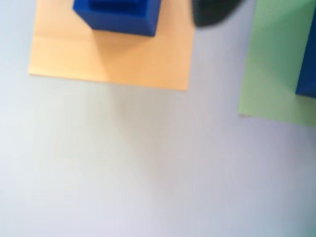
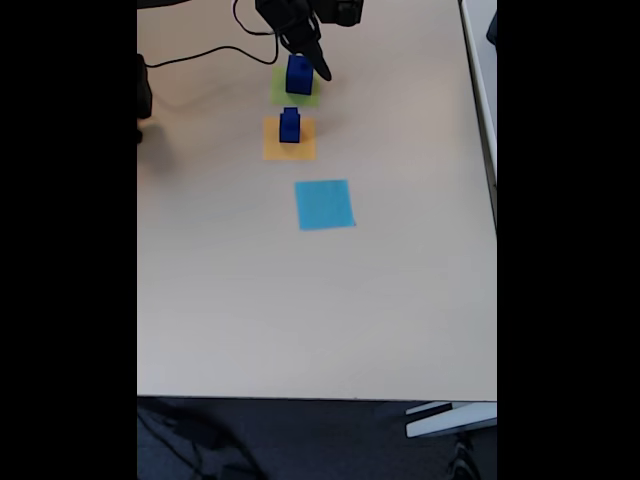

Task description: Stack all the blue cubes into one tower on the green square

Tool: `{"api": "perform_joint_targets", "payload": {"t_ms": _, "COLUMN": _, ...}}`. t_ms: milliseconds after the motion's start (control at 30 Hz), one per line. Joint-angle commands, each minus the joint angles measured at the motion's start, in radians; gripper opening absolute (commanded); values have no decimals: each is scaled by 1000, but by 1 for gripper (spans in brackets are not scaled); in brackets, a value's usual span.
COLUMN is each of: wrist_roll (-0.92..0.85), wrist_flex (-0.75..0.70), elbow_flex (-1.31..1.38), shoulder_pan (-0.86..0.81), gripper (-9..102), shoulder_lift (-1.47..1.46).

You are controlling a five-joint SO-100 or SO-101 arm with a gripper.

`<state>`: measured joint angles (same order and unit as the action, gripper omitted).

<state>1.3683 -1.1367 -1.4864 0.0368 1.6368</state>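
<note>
We log a solid dark blue cube (image 2: 298,74) on the flat yellow-green paper square (image 2: 296,90); stepped blue cubes (image 2: 290,125) sit on orange paper (image 2: 289,140). Black gripper (image 2: 318,62) beside the cube, grip unreadable. Bare tabletop (image 2: 300,310) beyond.

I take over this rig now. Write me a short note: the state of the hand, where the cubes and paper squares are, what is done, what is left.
Hand: hovering beside the green square, carrying nothing visible; open or shut cannot be told.
Flat light green paper square: one solid dark blue cube sits on it.
Flat orange paper square: a stack of dark blue cubes stands on it, smaller on larger.
Flat light blue paper square: bare.
Done: the first cube placed on green.
Left: move the cubes on orange onto the green tower.
</note>
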Motion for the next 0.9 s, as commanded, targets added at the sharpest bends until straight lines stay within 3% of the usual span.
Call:
{"api": "perform_joint_targets", "payload": {"t_ms": 0, "wrist_roll": 12, "wrist_flex": 49, "elbow_flex": -101, "shoulder_pan": -15, "gripper": 27, "shoulder_lift": 101}}
{"api": "perform_joint_targets", "payload": {"t_ms": 533, "wrist_roll": 18, "wrist_flex": 229, "elbow_flex": -399, "shoulder_pan": -29, "gripper": 27, "shoulder_lift": 160}}
{"api": "perform_joint_targets", "payload": {"t_ms": 867, "wrist_roll": -25, "wrist_flex": 249, "elbow_flex": -434, "shoulder_pan": -74, "gripper": 27, "shoulder_lift": 153}}
